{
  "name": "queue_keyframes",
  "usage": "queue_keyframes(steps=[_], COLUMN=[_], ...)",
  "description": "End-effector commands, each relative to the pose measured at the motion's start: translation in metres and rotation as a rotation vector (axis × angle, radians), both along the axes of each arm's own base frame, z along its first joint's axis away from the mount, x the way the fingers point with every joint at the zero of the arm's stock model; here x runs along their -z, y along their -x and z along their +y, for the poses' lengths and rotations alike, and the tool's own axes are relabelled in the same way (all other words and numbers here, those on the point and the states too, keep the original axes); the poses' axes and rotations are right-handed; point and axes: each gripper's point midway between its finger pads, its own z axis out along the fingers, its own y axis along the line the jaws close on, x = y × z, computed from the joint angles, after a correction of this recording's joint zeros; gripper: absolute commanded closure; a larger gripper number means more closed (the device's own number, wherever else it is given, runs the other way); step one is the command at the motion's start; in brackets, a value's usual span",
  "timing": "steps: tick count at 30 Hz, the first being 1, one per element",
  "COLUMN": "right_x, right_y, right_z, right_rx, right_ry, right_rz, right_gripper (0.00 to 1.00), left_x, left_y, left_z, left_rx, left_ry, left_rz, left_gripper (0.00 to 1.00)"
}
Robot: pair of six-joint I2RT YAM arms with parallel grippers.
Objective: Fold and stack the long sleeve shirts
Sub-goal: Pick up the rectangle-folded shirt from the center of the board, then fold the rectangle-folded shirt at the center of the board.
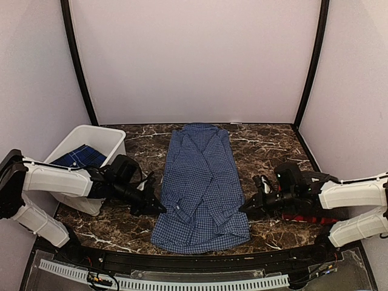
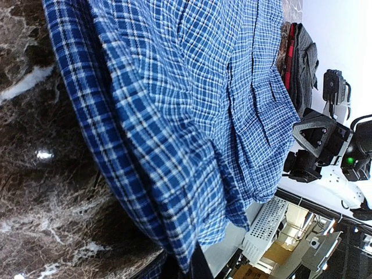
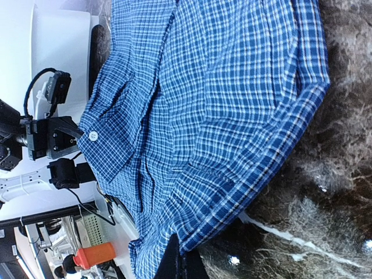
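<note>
White bin (image 1: 92, 134) sits behind the left arm with a dark blue plaid cloth (image 1: 79, 156) in it, can't tell if that's a shirt; left gripper (image 1: 160, 209) is low on the marble table (image 1: 267, 145), clenched on the left side edge of the blue-and-white check shirt (image 1: 203, 182), and the left wrist view shows the cloth edge running right down into the dark fingertips. The shirt lies flat and lengthwise between the two grippers, already narrowed, near hem toward the bases. Right gripper (image 1: 244, 209) is clenched on the opposite side edge at about the same height, fold of cloth pinched in its tips in the right wrist view. Red-and-black plaid shirt (image 1: 303, 217) lies under the right forearm, just behind that gripper, already folded and stacked. Step looks like the crosswise fold of a later shirt, grasp made. Next move likely needs both arms lifting evenly and carrying the near half away toward the collar without dragging the far half
</note>
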Motion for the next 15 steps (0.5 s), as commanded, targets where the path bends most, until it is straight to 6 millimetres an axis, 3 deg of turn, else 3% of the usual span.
queue_keyframes(steps=[1, 10, 15], right_x=[-0.028, -0.04, -0.05], right_y=[-0.02, -0.043, -0.071], right_z=[0.011, 0.022, 0.028], right_rx=[-0.005, 0.012, 0.039], right_ry=[-0.07, -0.099, -0.111], right_rz=[-0.086, -0.14, -0.197], right_gripper=[1.0, 1.0, 1.0], left_x=[-0.027, -0.049, -0.056], left_y=[-0.015, -0.044, -0.068], left_z=[-0.007, -0.016, -0.021], left_rx=[-0.033, -0.099, -0.146], left_ry=[0.063, 0.107, 0.118], left_rz=[-0.038, -0.109, -0.146], left_gripper=[1.0, 1.0, 1.0])
